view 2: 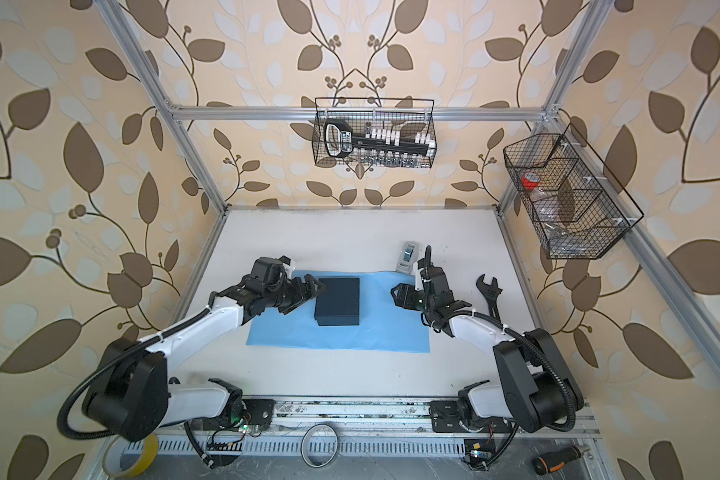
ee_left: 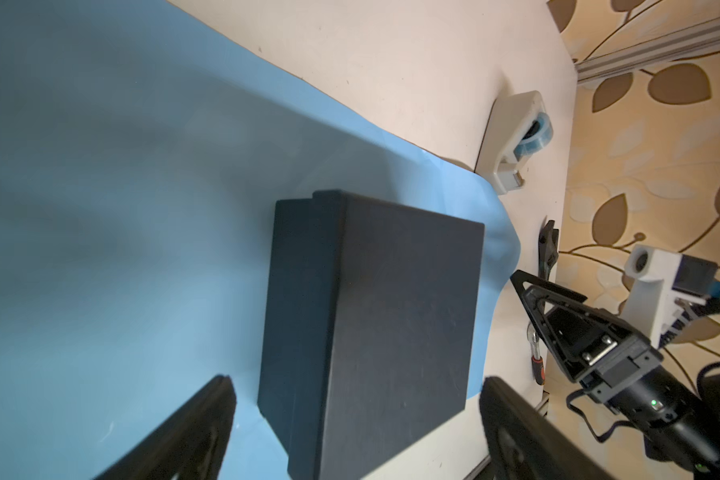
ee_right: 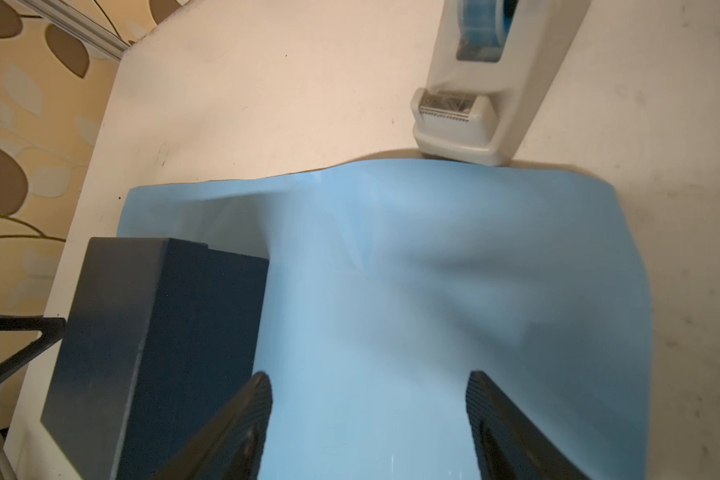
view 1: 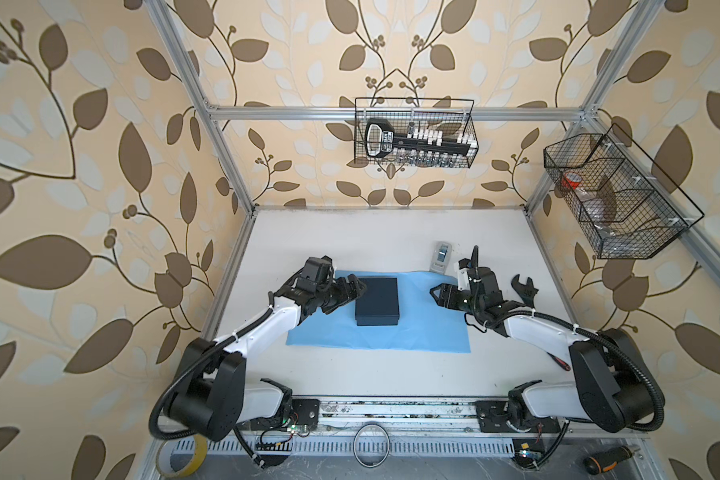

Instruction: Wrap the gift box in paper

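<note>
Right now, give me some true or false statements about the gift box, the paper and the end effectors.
1. The gift box sits on the paper. True.
2. The paper is folded over the gift box's top. False: it lies spread beneath, and the top is bare.
3. The left end effector is clamped on the gift box. False: it is open, clear of the box's sides.
4. The right end effector is open above the paper. True.
5. The tape dispenser stands on the paper. False: it stands on the table beyond the paper's far edge.
</note>
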`<state>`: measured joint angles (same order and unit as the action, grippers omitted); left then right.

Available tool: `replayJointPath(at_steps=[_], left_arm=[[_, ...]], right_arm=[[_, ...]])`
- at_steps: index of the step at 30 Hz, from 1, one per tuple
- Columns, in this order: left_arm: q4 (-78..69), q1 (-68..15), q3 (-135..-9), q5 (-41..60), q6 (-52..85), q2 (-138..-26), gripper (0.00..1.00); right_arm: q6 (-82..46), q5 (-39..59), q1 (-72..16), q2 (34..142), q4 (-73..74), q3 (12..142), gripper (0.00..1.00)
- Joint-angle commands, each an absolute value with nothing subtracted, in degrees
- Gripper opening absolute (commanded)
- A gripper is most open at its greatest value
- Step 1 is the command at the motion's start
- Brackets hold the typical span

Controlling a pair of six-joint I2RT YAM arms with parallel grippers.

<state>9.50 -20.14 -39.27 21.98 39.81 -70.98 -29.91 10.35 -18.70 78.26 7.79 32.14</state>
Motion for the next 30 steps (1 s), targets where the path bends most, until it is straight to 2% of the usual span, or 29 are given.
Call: replayJointPath(at_steps=[1, 7, 12, 18, 24, 30], left_arm=[[12.37, -21.97, -33.96, 21.10, 35.59, -64.82, 0.95], [17.56, -26.50, -29.72, 17.54, 31.97, -58.73, 0.92], [15.76, -27.77, -30.68, 19.01, 30.14, -63.26, 0.77], [14.40, -27.86, -33.48, 17.61, 28.92, -69.18, 0.66], [12.80, -27.86, -35.89, 15.96, 29.75, -73.02, 0.59], [12.46, -27.86, -36.14, 15.36, 30.36, -74.14, 0.58]], right_arm=[[-29.19, 9.95, -21.37, 78.31, 6.08, 31.96, 0.75], [-29.23, 9.40, -22.32, 80.07, 6.83, 32.54, 0.75], [-29.88, 10.91, -22.15, 81.48, 8.02, 32.87, 0.75], [-29.60, 11.07, -21.08, 80.61, 7.39, 32.55, 0.75], [-29.00, 10.94, -19.96, 79.45, 6.40, 32.43, 0.75], [-28.83, 10.98, -19.43, 79.02, 6.17, 32.08, 0.75]])
